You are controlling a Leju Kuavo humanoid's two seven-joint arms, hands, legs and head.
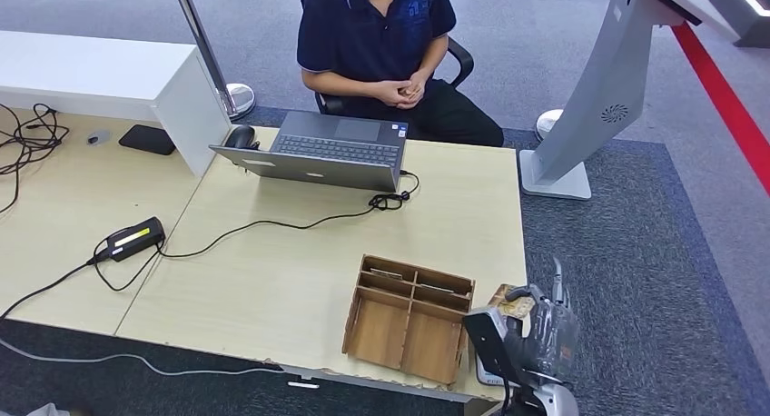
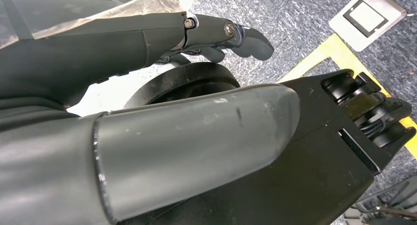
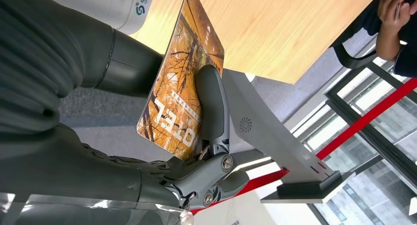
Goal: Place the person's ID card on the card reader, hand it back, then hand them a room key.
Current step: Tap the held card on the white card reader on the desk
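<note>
My right hand (image 1: pixel 536 330) hangs just past the table's front right corner and pinches an orange-brown room key card (image 1: pixel 511 302). In the right wrist view the card (image 3: pixel 182 77) reads HOTEL, with a finger (image 3: pixel 211 102) pressed flat across its face. The white card reader (image 3: pixel 123 4) lies on the table edge right beside the hand. My left hand (image 2: pixel 187 136) hangs low over the floor, thumb and fingers apart, holding nothing. The person (image 1: pixel 377 34) sits behind the laptop with hands clasped; I cannot tell whether they hold a card.
A wooden compartment box (image 1: pixel 409 316) with cards in its back slots stands left of my right hand. A grey laptop (image 1: pixel 331 153) with its cable, a mouse (image 1: pixel 241 137) and a power brick (image 1: pixel 134 237) lie on the table. A grey kiosk stand (image 1: pixel 590 107) rises at the right.
</note>
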